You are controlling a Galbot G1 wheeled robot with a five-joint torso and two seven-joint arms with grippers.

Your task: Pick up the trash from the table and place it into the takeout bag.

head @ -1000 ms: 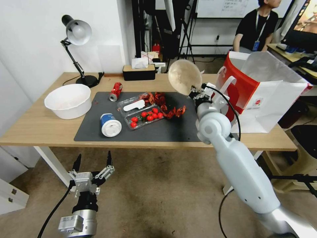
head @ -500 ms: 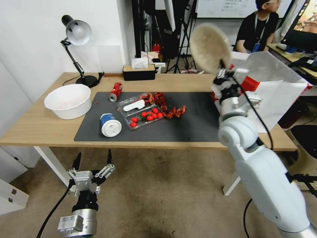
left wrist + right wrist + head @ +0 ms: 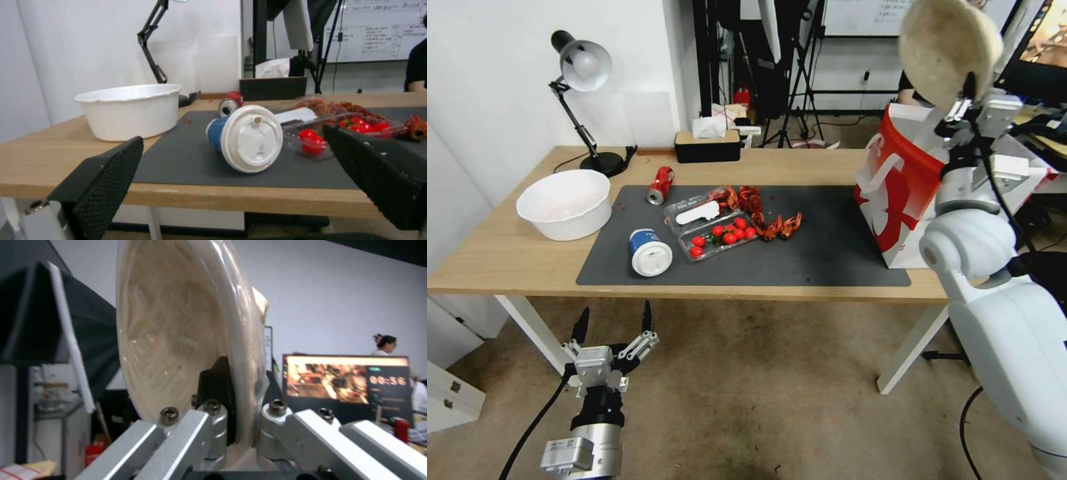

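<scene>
My right gripper [image 3: 970, 92] is shut on the rim of the beige bowl [image 3: 950, 41], held on edge high above the red-and-white takeout bag [image 3: 894, 193] at the table's [image 3: 507, 257] right end. The right wrist view shows the bowl [image 3: 178, 333] pinched between the fingers [image 3: 218, 386]. A red soda can [image 3: 660, 185] lies at the mat's back left. A blue-and-white paper cup [image 3: 649, 252] lies on its side near the front; the cup [image 3: 247, 141] faces my left wrist camera. My left gripper [image 3: 616, 313] is open in front of the table's front edge, higher than the table top.
A large white bowl [image 3: 565, 203] stands left of the dark mat [image 3: 827, 253]. A clear tray of tomatoes [image 3: 715, 230] and red shell scraps [image 3: 770, 223] lie mid-mat. A desk lamp [image 3: 582, 93] and a tissue box [image 3: 707, 143] stand at the back.
My right arm has swung the beige bowl up and to the right, from over the mat to high above the takeout bag. The left arm has stayed put.
</scene>
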